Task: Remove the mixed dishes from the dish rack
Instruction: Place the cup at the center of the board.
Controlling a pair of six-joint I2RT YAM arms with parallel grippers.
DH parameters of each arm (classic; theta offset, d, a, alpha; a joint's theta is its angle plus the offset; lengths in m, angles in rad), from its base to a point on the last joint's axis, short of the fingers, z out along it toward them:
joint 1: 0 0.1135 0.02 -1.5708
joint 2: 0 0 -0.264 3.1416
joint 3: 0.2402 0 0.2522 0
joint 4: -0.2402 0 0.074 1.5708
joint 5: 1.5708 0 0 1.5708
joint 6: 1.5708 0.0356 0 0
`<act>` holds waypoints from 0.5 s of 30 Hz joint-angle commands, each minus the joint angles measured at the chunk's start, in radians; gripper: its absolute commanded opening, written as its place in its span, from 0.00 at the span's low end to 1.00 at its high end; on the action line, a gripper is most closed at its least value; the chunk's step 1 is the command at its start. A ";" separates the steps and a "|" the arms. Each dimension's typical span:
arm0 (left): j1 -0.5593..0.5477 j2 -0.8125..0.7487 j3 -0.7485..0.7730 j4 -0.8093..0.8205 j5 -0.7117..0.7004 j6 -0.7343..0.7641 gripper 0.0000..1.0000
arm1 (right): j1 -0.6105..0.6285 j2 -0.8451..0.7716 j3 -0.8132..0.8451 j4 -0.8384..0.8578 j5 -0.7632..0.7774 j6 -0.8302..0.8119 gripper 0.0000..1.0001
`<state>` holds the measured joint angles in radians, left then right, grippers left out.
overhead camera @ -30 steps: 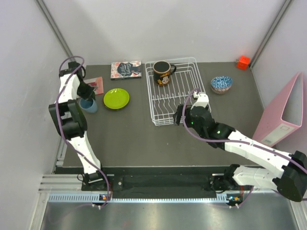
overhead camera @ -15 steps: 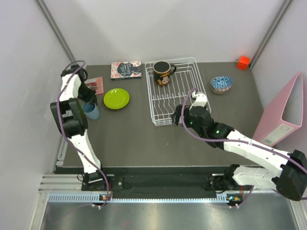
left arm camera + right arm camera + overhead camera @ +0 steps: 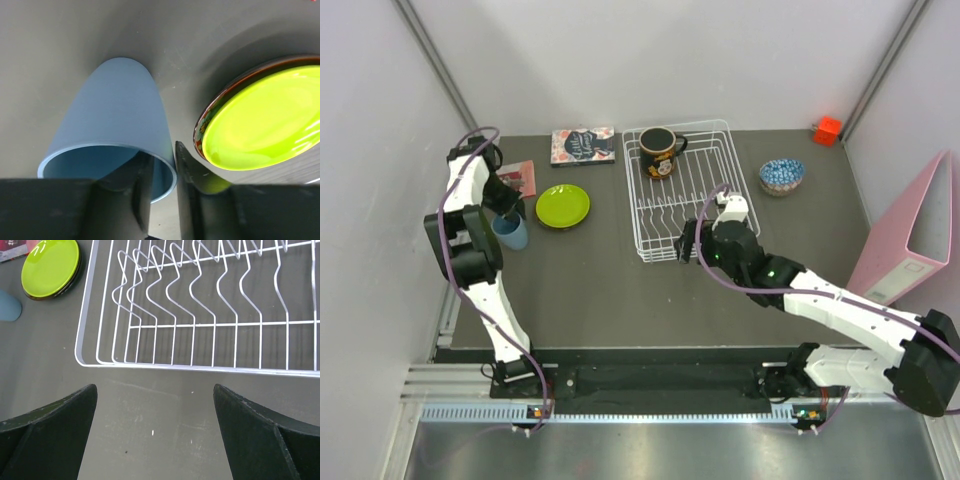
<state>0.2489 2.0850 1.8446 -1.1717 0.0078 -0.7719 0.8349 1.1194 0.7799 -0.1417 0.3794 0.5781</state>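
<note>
only 1 black cartoon mug (image 3: 660,152) sits in the white wire dish rack (image 3: 200,368); the left gripper (image 3: 161,152) is loose round the pale blue cup (image 3: 115,105); the right gripper (image 3: 154,390) is wide, empty.

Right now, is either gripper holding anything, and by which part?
Right gripper: open, empty. Left gripper straddles the rim of the pale blue cup; whether it grips cannot be told.
</note>
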 commanded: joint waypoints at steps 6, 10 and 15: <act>0.006 -0.085 0.016 -0.011 0.027 0.026 0.37 | -0.010 0.005 0.018 0.057 -0.028 0.011 0.98; 0.004 -0.114 0.039 -0.016 0.012 0.028 0.38 | -0.008 0.003 0.019 0.060 -0.033 0.011 0.98; 0.004 -0.143 0.061 -0.023 0.008 0.017 0.38 | -0.010 0.011 0.028 0.064 -0.042 0.009 0.97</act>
<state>0.2489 2.0251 1.8523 -1.1790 0.0216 -0.7559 0.8345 1.1240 0.7799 -0.1310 0.3462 0.5804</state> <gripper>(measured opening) 0.382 0.977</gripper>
